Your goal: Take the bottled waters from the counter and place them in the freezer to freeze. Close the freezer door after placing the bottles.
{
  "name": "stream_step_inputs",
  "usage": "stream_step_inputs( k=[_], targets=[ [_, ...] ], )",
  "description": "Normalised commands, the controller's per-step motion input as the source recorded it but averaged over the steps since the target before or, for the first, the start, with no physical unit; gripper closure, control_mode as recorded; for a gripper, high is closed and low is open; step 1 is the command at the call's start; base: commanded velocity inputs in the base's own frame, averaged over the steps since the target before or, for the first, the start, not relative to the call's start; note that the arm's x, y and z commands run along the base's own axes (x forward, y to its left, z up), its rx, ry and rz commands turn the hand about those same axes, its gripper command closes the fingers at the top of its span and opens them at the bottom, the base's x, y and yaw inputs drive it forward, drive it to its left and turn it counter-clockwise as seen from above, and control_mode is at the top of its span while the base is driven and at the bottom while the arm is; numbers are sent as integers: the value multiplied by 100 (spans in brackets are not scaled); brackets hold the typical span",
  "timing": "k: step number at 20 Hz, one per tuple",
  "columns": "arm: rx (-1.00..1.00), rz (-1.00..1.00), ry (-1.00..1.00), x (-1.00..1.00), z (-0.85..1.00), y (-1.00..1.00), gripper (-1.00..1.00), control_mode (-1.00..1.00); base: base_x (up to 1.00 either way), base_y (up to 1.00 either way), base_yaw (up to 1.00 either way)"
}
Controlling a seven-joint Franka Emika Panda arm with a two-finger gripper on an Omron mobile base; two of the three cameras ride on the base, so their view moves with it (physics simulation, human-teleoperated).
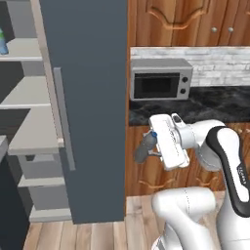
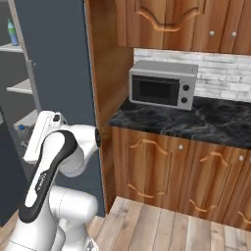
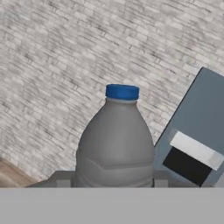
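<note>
My gripper is shut on the greyish bottled water with a blue cap, held in the air in front of the brown cabinets, right of the fridge. In the hand view this bottle stands upright between the fingertips, with the freezer door and its black panel behind it on the right. The other bottled water, bluish with a green cap, stands on an upper shelf inside the open freezer; it also shows at the top left as a bottle. The black marble counter lies to the right.
The plain slate-blue fridge door with its grey bar handle stands shut between the freezer shelves and the cabinets. A silver microwave sits on the counter under wooden wall cabinets. The floor is wooden planks.
</note>
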Motion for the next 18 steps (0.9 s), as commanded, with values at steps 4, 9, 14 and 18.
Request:
stream_step_inputs(
  k=[4,9,14,18],
  targets=[
    [0,0,0,0,0,0,100,100,1,100,10],
    [0,0,0,0,0,0,100,100,56,92,-4],
    [0,0,0,0,0,0,100,100,68,56,-13],
    [0,0,0,0,0,0,100,100,79,20,-32]
  ],
)
